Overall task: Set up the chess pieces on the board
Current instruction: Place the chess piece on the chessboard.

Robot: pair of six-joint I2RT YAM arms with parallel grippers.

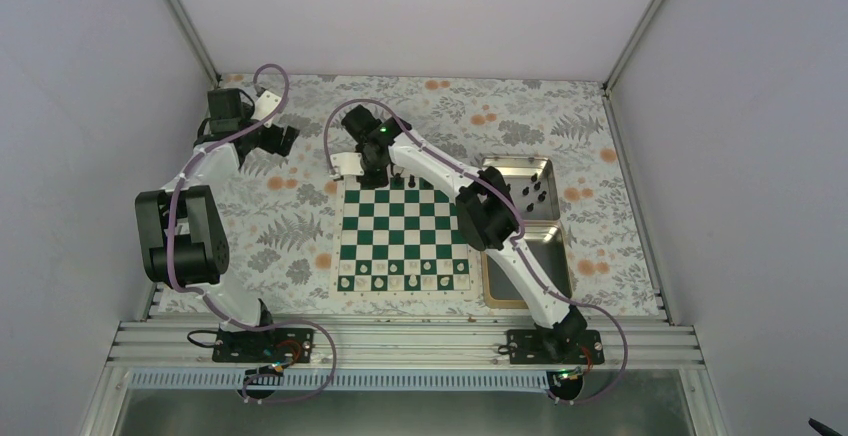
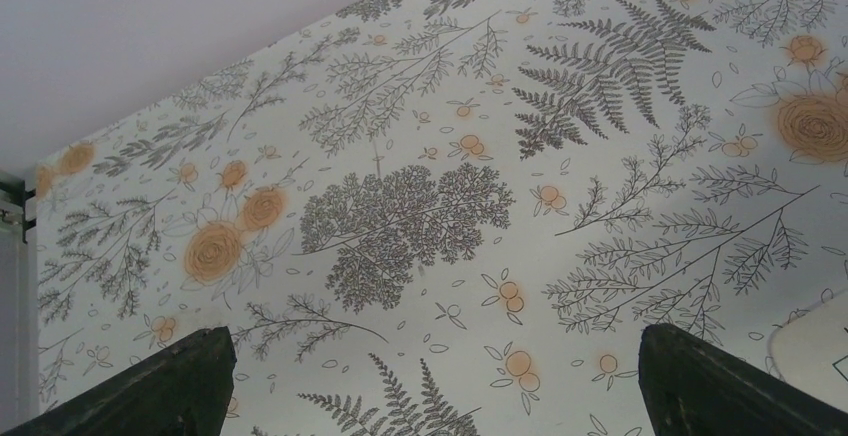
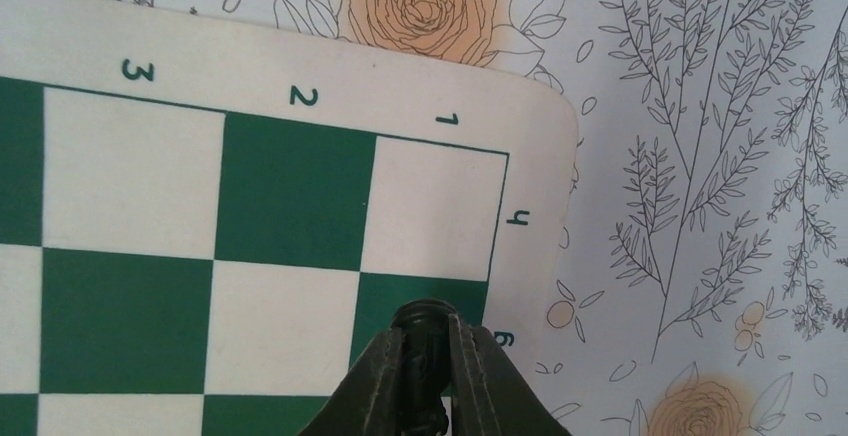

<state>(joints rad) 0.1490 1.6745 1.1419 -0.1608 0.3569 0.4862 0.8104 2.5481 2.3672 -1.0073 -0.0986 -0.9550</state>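
The table [image 1: 300, 226] is covered by a flowered cloth, and the green-and-white board [image 1: 404, 240] lies flat at its middle, with two metal tins [image 1: 520, 188] just beside its right edge. The right arm reaches across to the board's far left corner. The left arm is folded away to the far left, well apart from the board.

The left gripper [image 2: 430, 331] hangs over bare cloth with its jaws spread wide and nothing between them. The right gripper [image 3: 428, 341] is clamped on one small black piece [image 3: 425, 321]. It holds it above a green square by the corner, close to the cream border. Whether the piece touches the board cannot be told.

A few black pieces [image 1: 406, 184] stand on the far row, more lie in the farther tin [image 1: 530, 194], and white pieces [image 1: 404, 276] fill the near rows.

The main risk seems to be placement. The piece sits close to the square's outer line, so a release here could leave it straddling the border. If let go while tilted or above the surface, so small a piece would likely topple and roll. The opening fingers or a hasty retreat could also knock the neighbours already standing.
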